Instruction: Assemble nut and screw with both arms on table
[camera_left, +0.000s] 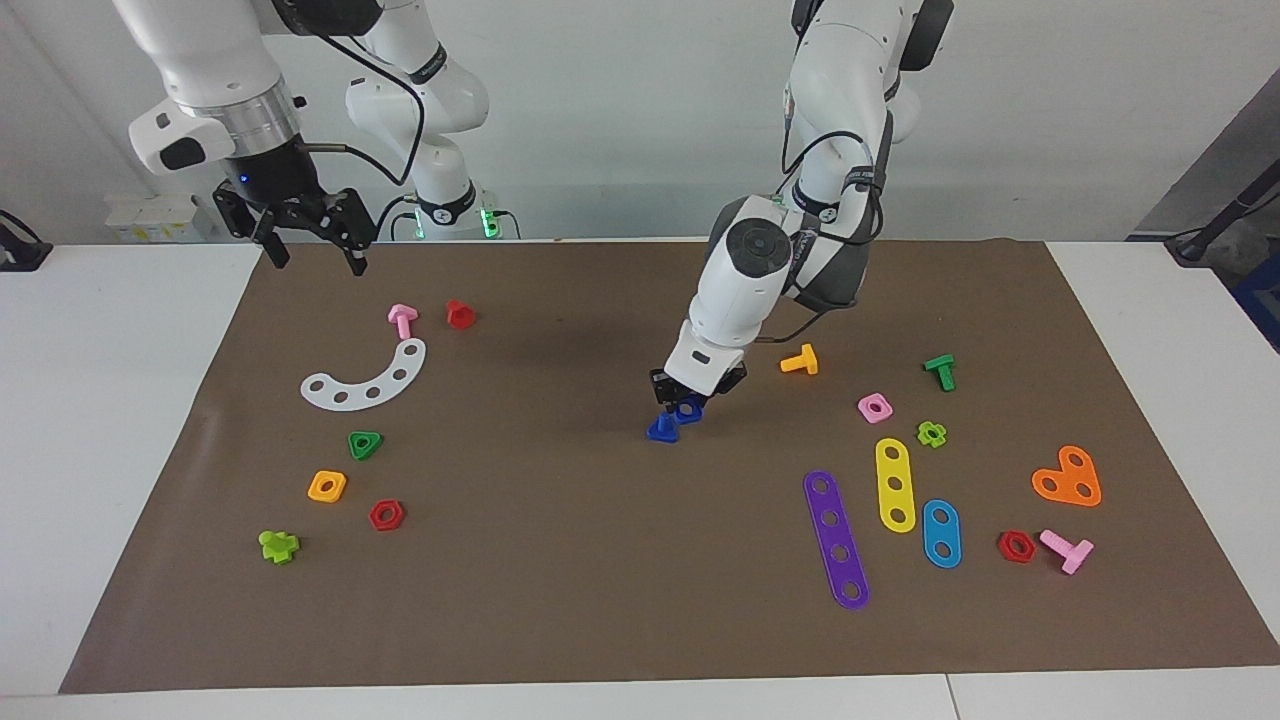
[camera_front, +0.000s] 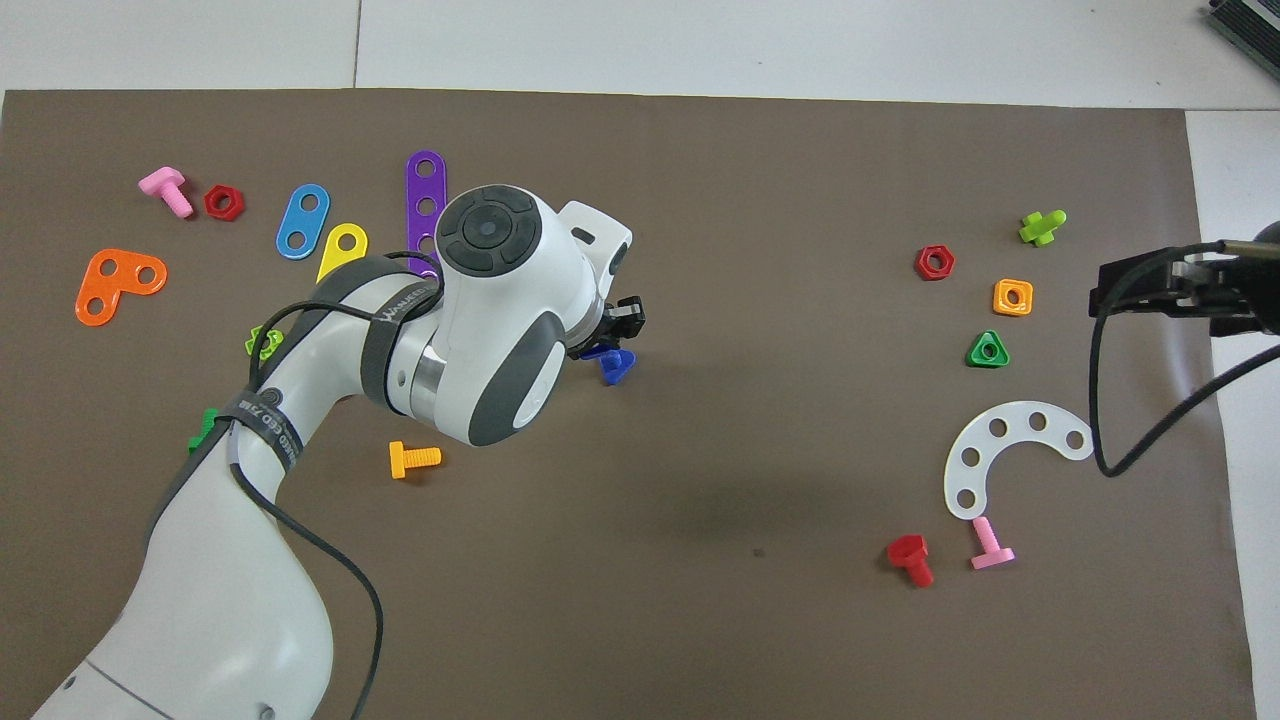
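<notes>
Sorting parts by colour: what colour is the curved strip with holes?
White. The curved strip shows best in the overhead view.

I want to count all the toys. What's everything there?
Dark-blue plastic screw: 1, centre of brown mat.
Dark-blue plastic square nut: 1, held close by screw.
Plastic bolts: 5; pink, pink, red, orange, green; scattered.
Other nuts: 5; red, red, green, orange, pink; scattered.
Lime cross pieces: 2, one toward each end.
Flat holed plates: 5; white, purple, yellow, blue, orange.
Left gripper: shut on nut.
Right gripper: open, raised at right arm's end.
</notes>
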